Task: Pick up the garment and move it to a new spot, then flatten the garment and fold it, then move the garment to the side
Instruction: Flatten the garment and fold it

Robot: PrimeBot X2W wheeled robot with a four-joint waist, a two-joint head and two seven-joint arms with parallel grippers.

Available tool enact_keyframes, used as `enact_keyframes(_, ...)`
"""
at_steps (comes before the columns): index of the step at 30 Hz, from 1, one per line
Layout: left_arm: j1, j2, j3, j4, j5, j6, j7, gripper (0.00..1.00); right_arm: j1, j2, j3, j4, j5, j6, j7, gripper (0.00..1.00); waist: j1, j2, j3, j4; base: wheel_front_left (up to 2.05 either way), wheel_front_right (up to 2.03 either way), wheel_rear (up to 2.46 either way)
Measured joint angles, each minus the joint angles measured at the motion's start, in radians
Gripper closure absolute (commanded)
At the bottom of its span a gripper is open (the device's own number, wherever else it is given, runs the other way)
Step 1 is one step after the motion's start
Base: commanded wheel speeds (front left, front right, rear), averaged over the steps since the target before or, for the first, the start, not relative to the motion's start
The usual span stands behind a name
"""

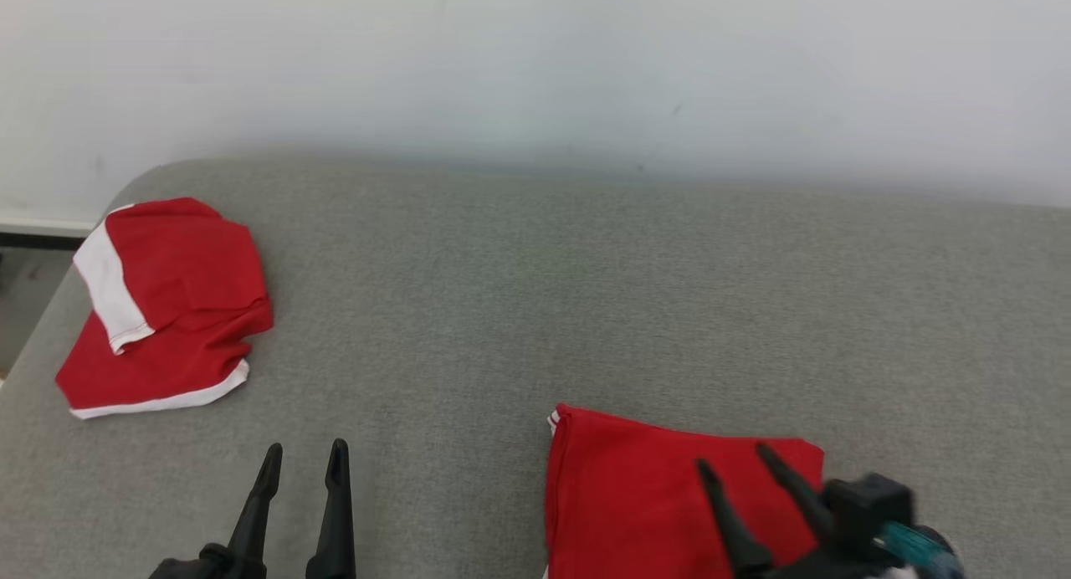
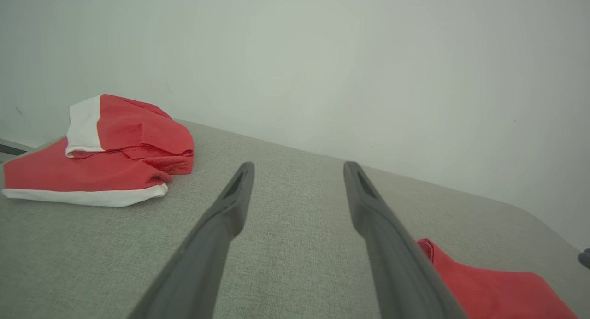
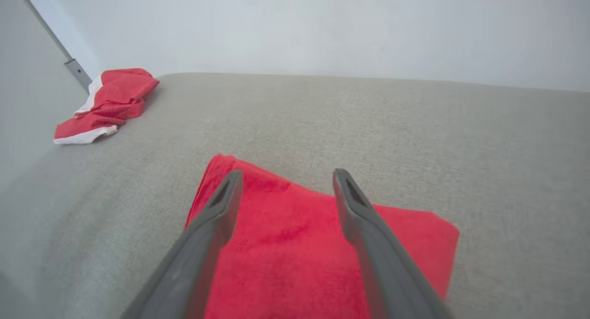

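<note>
A folded red garment (image 1: 636, 495) lies flat on the grey surface near its front edge; the right wrist view has it under the fingers (image 3: 286, 245), and its corner reaches the left wrist view (image 2: 488, 286). My right gripper (image 1: 735, 457) hangs over its right part, open, with nothing between the fingers (image 3: 285, 177). A second red garment with white bands (image 1: 163, 303) lies crumpled at the far left (image 2: 101, 153) (image 3: 106, 102). Well to the left of the folded garment, my left gripper (image 1: 304, 452) stands open over bare surface (image 2: 297, 167).
The grey padded surface (image 1: 586, 294) runs back to a pale wall (image 1: 535, 60). Its left edge curves off just beyond the crumpled garment, with floor and a skirting board (image 1: 42, 228) beyond it.
</note>
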Motion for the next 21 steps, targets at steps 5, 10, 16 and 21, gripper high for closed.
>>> enact_keyframes(5,0.001,0.000,0.012,0.031,0.036,0.000,0.000,0.00,0.066,0.015,-0.124,-0.019,-0.031,0.000,-0.208,0.00,0.0000,0.0000,-0.011,-0.052,0.00,0.00,0.00)
enact_keyframes(10,0.002,0.000,0.040,0.039,0.077,0.000,0.000,0.00,0.072,0.015,-0.213,0.036,0.009,0.000,-0.356,0.00,0.0000,0.0000,-0.019,-0.097,0.00,0.00,0.00)
enact_keyframes(16,0.024,-0.006,0.060,0.043,0.095,0.000,0.000,0.00,0.031,0.013,-0.308,0.136,0.024,0.000,-0.429,0.00,0.0000,0.0000,-0.029,-0.128,0.00,0.00,0.00)
enact_keyframes(21,0.045,-0.007,0.072,0.061,0.100,0.000,0.000,0.00,0.016,0.014,-0.326,0.219,-0.005,0.000,-0.412,0.00,-0.0001,0.0000,-0.034,-0.124,0.00,0.00,0.00)
